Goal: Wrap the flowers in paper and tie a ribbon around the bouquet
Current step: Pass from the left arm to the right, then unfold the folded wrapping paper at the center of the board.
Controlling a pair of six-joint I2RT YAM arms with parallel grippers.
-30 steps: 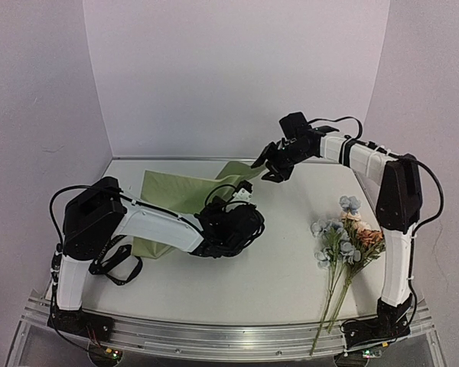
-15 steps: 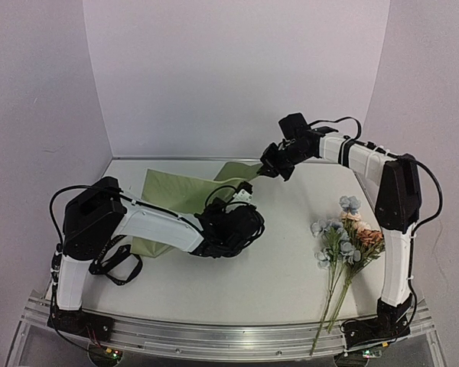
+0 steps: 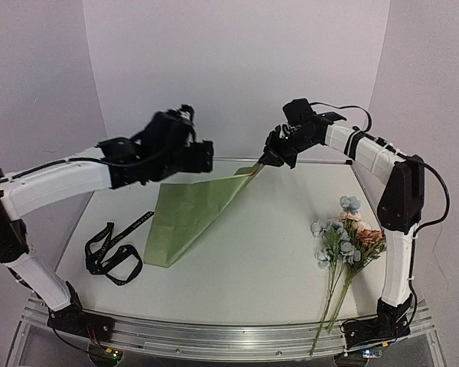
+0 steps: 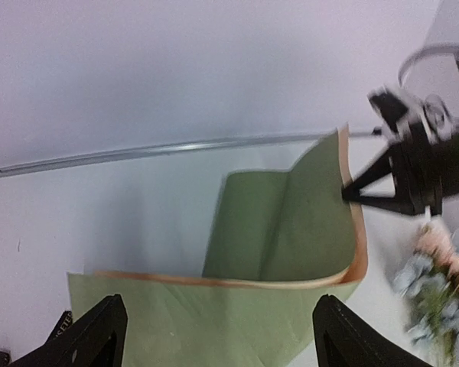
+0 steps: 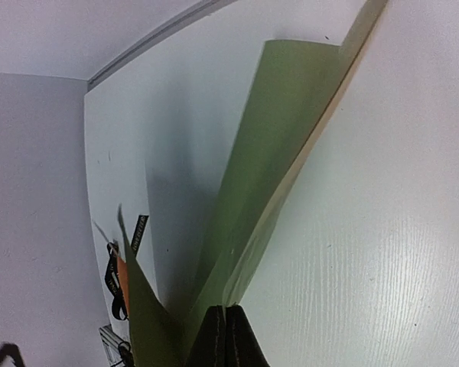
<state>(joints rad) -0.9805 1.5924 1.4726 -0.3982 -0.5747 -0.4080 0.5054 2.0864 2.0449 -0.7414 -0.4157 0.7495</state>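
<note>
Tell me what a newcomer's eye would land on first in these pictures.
First, the olive-green paper: the right gripper pinches one corner and holds it up off the table at the far middle, so the sheet slopes down toward the near left. Next, the left gripper hangs open above the sheet's far edge. The flowers lie loose at the right and the black ribbon at the near left.

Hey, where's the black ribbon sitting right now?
In the top view the ribbon lies loosely looped on the left side of the table, just left of the paper's near corner and across from the flowers on the right.
</note>
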